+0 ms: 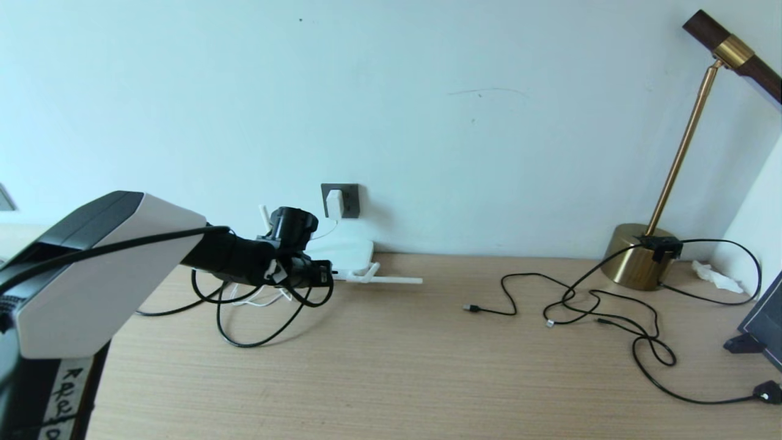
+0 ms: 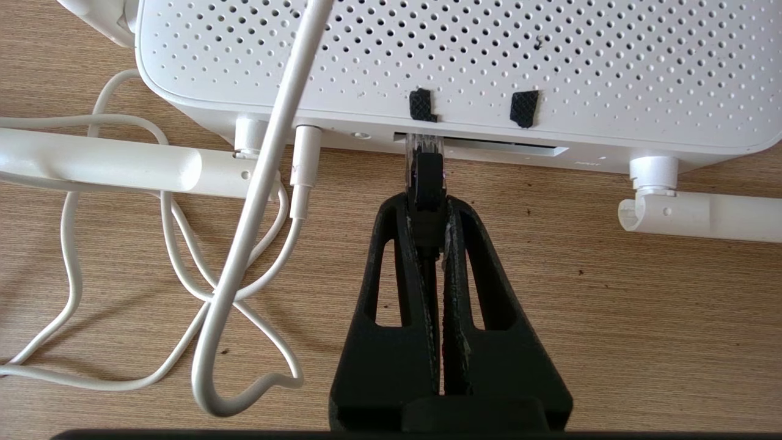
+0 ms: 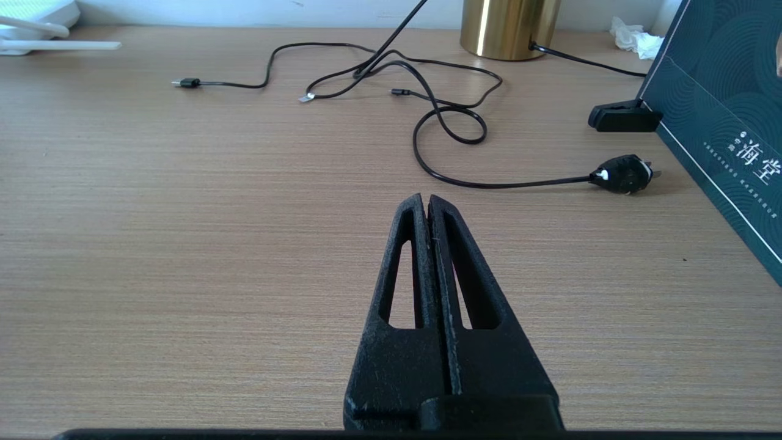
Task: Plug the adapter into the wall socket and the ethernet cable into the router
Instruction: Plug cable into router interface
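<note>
From the head camera, the left arm reached forward across a pale wood desk (image 1: 427, 366) toward the wall, and the left end effector (image 1: 324, 273) sat right at the near edge of the router (image 1: 342, 252), a flat white box lying against the wall with one white antenna stretched along the desk. On the wall just above the router, the adapter (image 1: 334, 203) sat plugged into the dark grey wall socket (image 1: 348, 200). The black ethernet cable (image 1: 256, 333) looped on the desk beneath the arm. Well apart to the right, a brass lamp (image 1: 638, 263) stood by the wall with thin black cables (image 1: 611, 311) sprawled before it. In the left wrist camera, the left end effector (image 2: 427, 201) was clamped on the ethernet cable's plug (image 2: 426, 177), whose clear tip touched the port slot in the router's (image 2: 489, 55) edge. A white cord (image 2: 244, 244) looped on the desk beside it, and white antennas lay to either side. In the right wrist camera, the right end effector (image 3: 426, 205) hung above bare desk (image 3: 183, 244) with its fingers pressed together and nothing between them; beyond it lay the thin black cables (image 3: 440, 122), a black mains plug (image 3: 623, 174), the lamp's brass base (image 3: 507, 27) and a dark teal box (image 3: 721, 128).
</note>
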Motion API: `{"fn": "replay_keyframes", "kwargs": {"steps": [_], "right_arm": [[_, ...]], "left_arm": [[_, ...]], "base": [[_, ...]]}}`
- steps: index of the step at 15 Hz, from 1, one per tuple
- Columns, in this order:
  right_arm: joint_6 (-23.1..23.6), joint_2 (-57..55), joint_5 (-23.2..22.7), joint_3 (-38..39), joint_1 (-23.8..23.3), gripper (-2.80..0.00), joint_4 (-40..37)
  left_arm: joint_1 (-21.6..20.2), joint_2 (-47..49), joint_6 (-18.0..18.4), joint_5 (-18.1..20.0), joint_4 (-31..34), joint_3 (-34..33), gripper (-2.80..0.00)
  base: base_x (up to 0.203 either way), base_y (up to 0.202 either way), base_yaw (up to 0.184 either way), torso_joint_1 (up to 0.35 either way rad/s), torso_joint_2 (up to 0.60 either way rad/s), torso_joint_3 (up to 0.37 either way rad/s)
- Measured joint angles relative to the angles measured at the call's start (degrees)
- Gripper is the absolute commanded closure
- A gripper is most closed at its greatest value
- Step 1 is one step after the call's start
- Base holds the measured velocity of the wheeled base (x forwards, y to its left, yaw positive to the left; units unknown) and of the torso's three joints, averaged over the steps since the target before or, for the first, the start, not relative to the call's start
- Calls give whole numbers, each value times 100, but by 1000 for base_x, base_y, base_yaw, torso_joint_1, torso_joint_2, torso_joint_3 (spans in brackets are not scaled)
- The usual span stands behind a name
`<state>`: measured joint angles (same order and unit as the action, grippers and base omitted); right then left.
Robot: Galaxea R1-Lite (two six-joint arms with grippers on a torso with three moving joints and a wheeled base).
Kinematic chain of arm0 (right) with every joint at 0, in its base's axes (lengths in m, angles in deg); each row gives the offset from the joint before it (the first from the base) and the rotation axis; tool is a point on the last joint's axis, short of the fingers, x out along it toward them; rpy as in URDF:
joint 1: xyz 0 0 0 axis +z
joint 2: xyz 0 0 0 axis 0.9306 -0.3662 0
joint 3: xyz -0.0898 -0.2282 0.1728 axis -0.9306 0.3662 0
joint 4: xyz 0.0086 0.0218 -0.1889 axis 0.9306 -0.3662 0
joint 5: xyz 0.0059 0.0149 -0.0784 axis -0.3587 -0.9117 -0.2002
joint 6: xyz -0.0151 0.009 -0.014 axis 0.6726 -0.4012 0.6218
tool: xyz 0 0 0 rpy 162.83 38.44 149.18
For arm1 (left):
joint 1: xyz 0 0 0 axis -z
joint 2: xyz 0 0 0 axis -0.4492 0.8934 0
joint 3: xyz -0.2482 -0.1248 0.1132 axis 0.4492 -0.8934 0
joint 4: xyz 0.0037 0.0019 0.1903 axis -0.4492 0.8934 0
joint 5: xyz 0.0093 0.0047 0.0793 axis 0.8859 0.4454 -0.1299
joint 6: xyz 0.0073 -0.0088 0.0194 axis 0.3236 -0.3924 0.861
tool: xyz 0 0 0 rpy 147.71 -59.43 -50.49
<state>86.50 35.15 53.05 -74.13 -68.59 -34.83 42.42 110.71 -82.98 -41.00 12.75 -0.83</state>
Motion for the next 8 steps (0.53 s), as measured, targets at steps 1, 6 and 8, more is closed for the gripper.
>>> {"fn": "replay_keyframes", "kwargs": {"steps": [1,6,8], "right_arm": [[2,0,-2,0,0,0,0],[0,0,1,0,-6,0,0],[1,0,-1,0,-4,0,1]], "left_arm": [[-2,5,0,0,11,11,0],[-51,51,0,16,65,92,0],[-68,63,0,16,72,109,0]], "base": [[0,0,0,0,0,0],[0,0,0,0,0,0],[0,0,0,0,0,0]]}}
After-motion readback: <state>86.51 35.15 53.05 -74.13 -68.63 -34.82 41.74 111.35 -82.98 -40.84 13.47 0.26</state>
